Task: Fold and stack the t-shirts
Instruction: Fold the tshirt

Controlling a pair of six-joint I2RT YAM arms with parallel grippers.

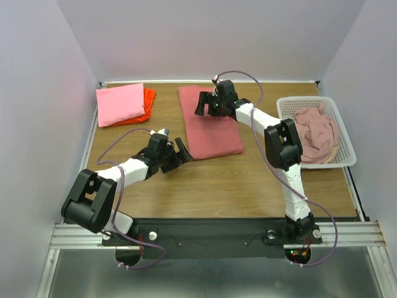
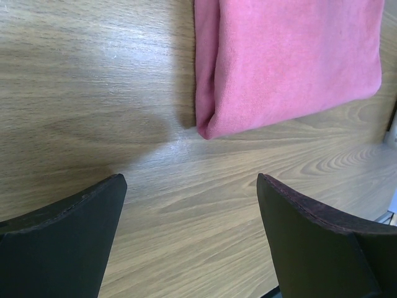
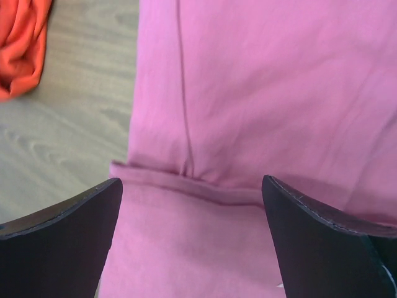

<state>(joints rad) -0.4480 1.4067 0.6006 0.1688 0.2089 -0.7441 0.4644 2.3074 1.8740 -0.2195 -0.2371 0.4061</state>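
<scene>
Orange-red t-shirt [image 1: 149, 99], mostly hidden under pink t-shirt [image 1: 120, 104]

- Overhead view: bright, even, diffuse light; the arms cast only faint, soft shadows on the counter [image 1: 217, 180].
- Left wrist view: pale sheen on the wood beside the rose-red shirt [image 2: 291, 62]; soft shadow left of its fold.
- Wrist views: left tool [image 2: 189, 180] and right tool [image 3: 192, 183] near-black, little surface detail.
</scene>
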